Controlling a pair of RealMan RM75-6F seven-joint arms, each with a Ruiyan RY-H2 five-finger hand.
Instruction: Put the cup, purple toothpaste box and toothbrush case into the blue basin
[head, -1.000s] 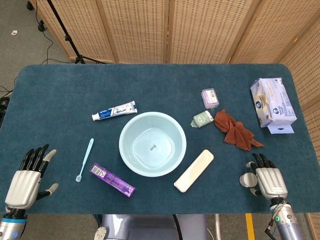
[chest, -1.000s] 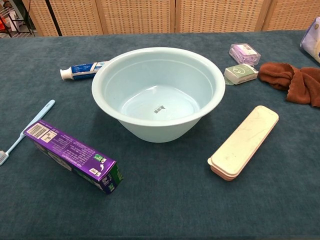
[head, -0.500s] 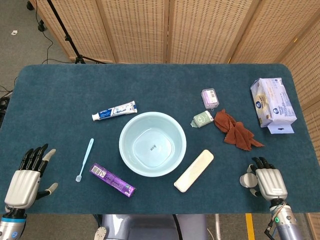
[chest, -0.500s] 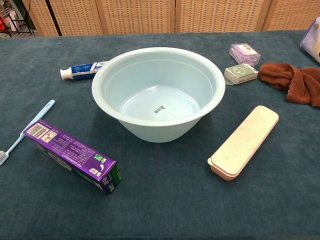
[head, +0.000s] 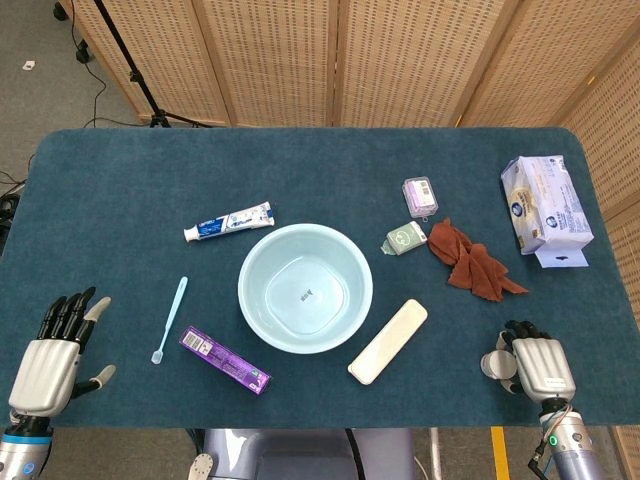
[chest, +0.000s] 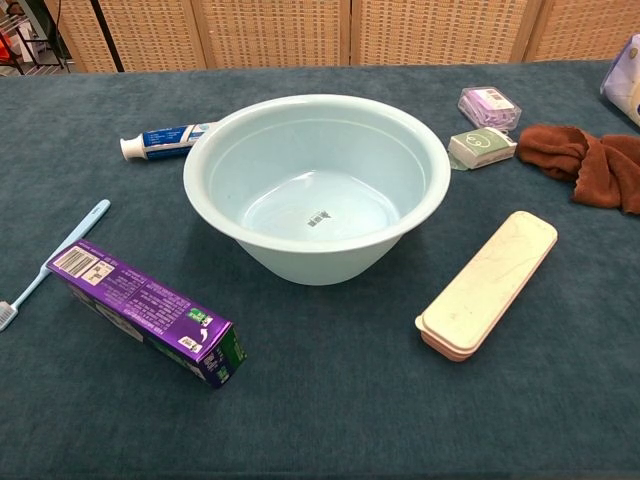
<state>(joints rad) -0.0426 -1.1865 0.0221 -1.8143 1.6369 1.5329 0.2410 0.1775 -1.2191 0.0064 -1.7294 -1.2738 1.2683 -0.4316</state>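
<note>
Cataloguing hazards: nothing is in the blue basin (head: 305, 288) yet, so every risk listed is a judgement ahead of any pickup.
Left hand (head: 52, 355): raised above the near left table edge, fingers apart, holding nothing.
Right hand (head: 535, 362): at the near right edge; fingers look curled in, closing on the cup.
Cup: a small white one, between the right hand's thumb and fingers.
Purple toothpaste box (chest: 146, 311): lies flat, near-left of the basin. Risk: the toothbrush (head: 170, 318) lies just beside it and could be swept along.
Toothbrush case (chest: 490, 281): flat, near-right of the basin, apart from it. Risk: low, smooth shell may slip from the fingers.
Basin risk: light bowl, likely to slide or tip if a hand nudges the rim.
Decoy: toothpaste tube (head: 229, 221) behind the basin could be mistaken for the box.
</note>
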